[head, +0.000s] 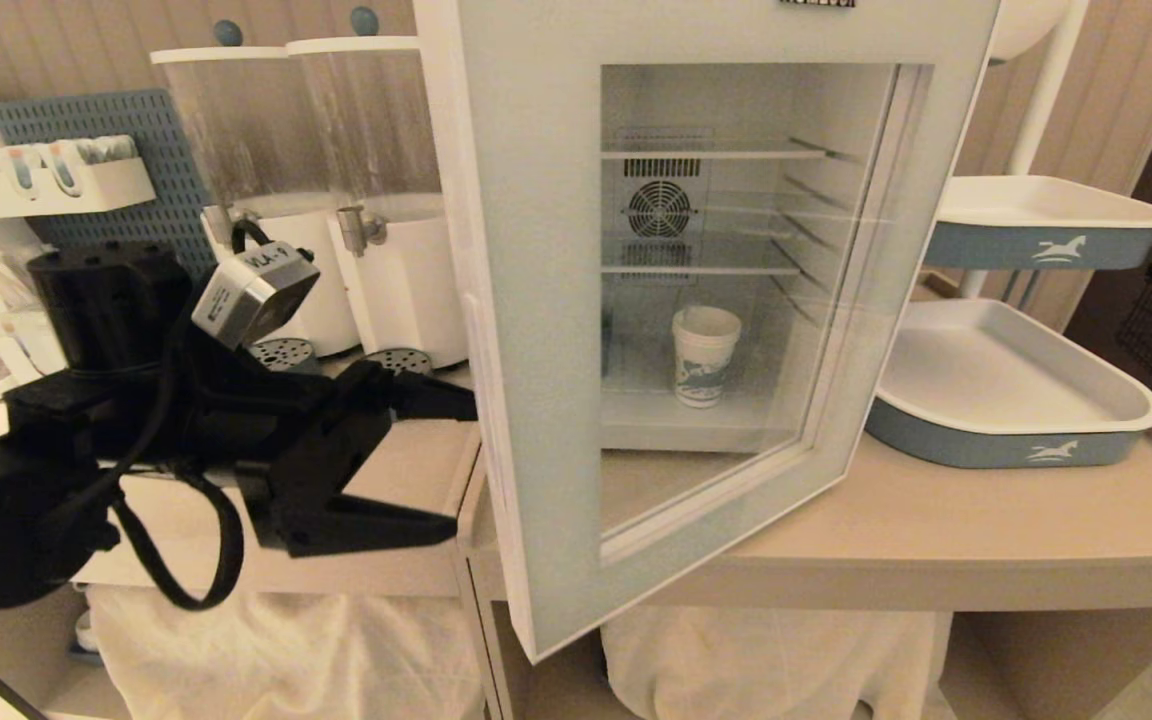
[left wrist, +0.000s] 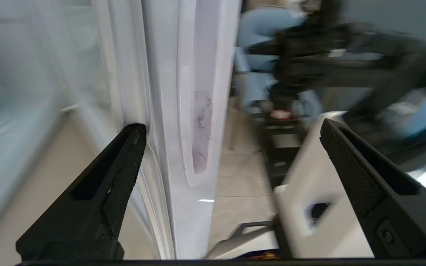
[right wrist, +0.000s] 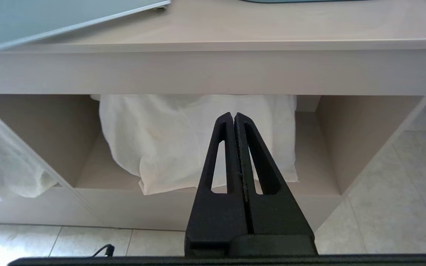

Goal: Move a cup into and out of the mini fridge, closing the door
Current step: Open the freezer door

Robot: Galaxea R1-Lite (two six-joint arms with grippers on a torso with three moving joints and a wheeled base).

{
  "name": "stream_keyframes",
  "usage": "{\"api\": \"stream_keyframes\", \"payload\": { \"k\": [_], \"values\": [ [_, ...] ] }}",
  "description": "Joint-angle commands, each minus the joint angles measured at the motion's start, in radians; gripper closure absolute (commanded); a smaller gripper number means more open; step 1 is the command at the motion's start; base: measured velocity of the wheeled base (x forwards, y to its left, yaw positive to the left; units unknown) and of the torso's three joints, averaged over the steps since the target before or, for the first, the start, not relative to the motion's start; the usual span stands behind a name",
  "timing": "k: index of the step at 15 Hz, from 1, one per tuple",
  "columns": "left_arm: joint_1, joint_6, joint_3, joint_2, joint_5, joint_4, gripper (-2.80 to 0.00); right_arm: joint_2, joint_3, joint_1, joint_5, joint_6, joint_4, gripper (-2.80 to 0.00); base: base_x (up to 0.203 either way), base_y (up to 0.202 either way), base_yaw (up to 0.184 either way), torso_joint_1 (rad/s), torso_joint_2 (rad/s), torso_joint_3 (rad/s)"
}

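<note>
Lettering at door [head: 536,300] top cropped, unreadable; camera label partly legible.

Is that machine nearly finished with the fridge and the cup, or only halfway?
Roughly midway, I'd guess. Done: the cup stands on the floor of the mini fridge. In hand: the door hangs partly open, and the left gripper, jaws wide open, is at its free edge, holding nothing. Left: opening the door wider, then bringing the cup out again. The right gripper is shut and parked below the counter.
</note>
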Motion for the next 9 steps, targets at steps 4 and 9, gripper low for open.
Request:
{"api": "stream_keyframes", "payload": {
  "k": [4, 9],
  "values": [
    [-0.263, -0.065, 0.103, -0.226, 0.168, -0.008, -2.80, 0.001, 0.000, 0.000, -0.001, 0.002, 0.002, 0.00, 0.000, 0.000, 0.000, 0.000, 0.00, 0.000],
    [-0.494, -0.096, 0.106, -0.291, 0.417, 0.118, -2.80, 0.001, 0.000, 0.000, -0.001, 0.002, 0.002, 0.00, 0.000, 0.000, 0.000, 0.000, 0.00, 0.000]
  ]
}}
